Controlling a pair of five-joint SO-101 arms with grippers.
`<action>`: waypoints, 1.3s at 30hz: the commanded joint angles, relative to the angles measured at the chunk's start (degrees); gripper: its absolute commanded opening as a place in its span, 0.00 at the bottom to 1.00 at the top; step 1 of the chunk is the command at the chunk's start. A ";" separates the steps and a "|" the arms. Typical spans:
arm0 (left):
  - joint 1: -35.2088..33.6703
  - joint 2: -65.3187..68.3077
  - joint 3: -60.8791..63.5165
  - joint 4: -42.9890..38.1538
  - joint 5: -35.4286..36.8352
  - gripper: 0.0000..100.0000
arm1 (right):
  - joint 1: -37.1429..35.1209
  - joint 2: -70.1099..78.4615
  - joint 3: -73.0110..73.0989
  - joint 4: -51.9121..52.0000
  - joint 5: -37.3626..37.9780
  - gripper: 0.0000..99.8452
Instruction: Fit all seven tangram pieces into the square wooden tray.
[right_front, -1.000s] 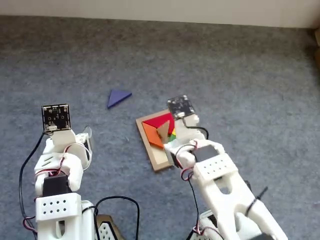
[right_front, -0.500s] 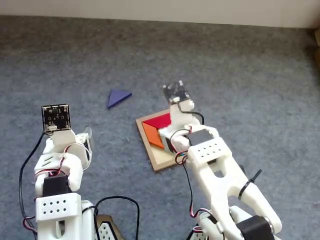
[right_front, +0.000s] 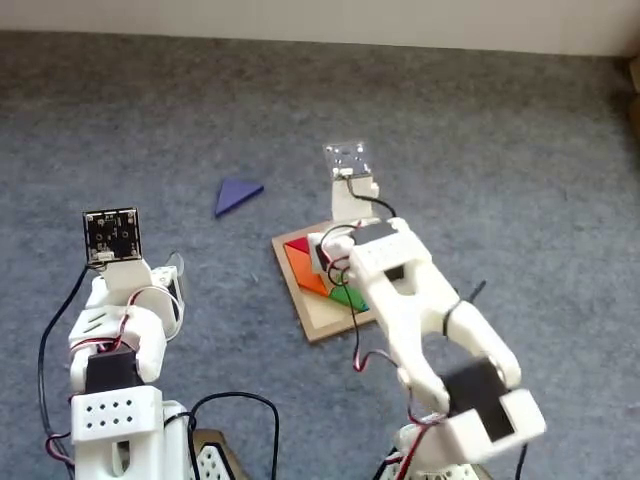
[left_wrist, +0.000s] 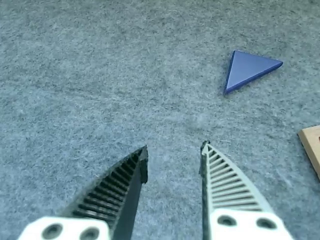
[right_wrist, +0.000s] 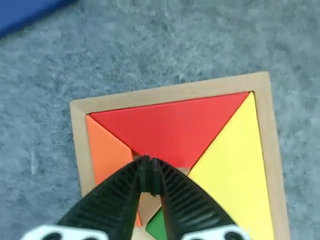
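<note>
The right gripper (right_wrist: 150, 175) is hovering over the tray (right_wrist: 170, 91), pinched together. The left gripper (left_wrist: 172, 150) is sitting near the triangle (left_wrist: 247, 70), spread apart.

Carpeted indoor room, type undetermined between home and office. Grey carpet (right_front: 520, 150) is covering the whole working surface; a pale wall strip (right_front: 300, 20) is running along the carpet's far edge.

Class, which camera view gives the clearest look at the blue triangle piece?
The left wrist view: the blue triangle lies whole, close and unobstructed on the carpet. The high view shows it whole but far smaller; the right wrist view catches a cropped blue edge.
</note>
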 joint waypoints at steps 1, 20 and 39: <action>-0.66 -0.84 -0.40 -1.14 -0.53 0.19 | 1.63 1.80 -4.79 -0.66 -0.70 0.01; -0.66 -0.84 -0.40 -1.14 -0.53 0.19 | 4.97 2.24 -5.14 9.89 -0.26 0.01; -0.57 -0.84 -0.40 -1.14 -0.53 0.19 | -1.45 -12.70 -4.35 20.26 -0.62 0.01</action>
